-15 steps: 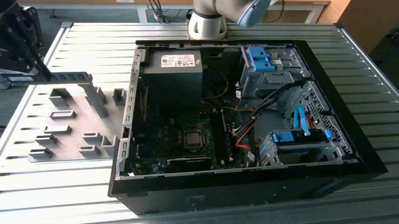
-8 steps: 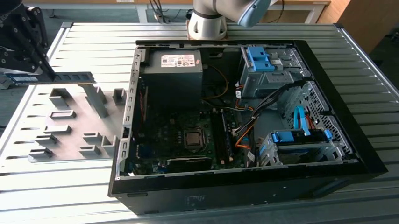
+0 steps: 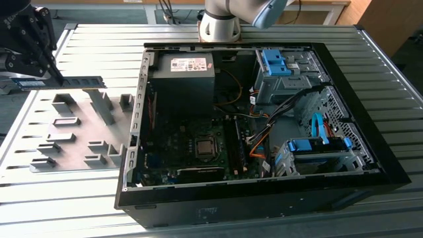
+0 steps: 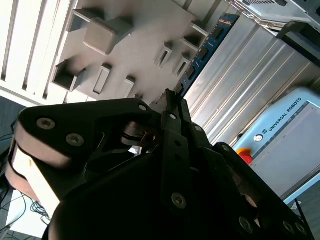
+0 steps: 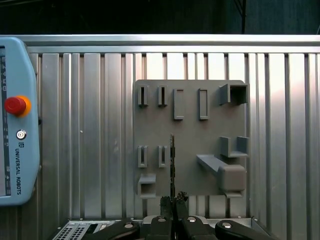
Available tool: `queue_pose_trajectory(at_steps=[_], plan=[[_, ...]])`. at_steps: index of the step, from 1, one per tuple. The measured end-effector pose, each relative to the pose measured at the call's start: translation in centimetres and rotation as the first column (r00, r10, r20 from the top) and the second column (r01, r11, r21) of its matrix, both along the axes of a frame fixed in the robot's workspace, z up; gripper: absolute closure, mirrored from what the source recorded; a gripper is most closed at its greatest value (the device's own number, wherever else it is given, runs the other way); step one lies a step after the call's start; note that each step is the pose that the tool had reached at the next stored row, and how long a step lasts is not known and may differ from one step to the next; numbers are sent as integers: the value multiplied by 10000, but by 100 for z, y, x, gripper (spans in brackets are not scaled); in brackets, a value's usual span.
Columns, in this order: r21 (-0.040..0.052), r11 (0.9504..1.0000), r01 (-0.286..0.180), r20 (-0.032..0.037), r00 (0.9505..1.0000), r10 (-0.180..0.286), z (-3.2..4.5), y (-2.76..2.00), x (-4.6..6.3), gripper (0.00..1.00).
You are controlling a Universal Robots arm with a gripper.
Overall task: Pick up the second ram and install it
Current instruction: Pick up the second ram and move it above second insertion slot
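Above the grey fixture plate (image 3: 82,136), at the exterior view's left, the pincer (image 3: 56,79) grips the second ram (image 3: 84,81) clear of the table (image 3: 66,208); its long axis runs level, free end toward the open computer case (image 3: 231,208), well apart

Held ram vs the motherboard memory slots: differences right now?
The second ram is blue-green; the memory slots are black. The second ram hangs in the claw above the grey fixture plate, outside the PC case; the memory slots sit fixed inside it. Both are long and thin.
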State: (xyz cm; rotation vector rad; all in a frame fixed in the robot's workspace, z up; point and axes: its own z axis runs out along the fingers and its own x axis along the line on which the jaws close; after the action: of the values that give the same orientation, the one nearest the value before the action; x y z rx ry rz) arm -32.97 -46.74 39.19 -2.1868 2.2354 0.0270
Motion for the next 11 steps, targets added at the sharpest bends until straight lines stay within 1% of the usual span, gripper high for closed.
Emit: queue_pose_trajectory(at_steps=[11], plan=[[0, 10000, 0, 0, 10000, 0, 0, 0, 105, 86]])
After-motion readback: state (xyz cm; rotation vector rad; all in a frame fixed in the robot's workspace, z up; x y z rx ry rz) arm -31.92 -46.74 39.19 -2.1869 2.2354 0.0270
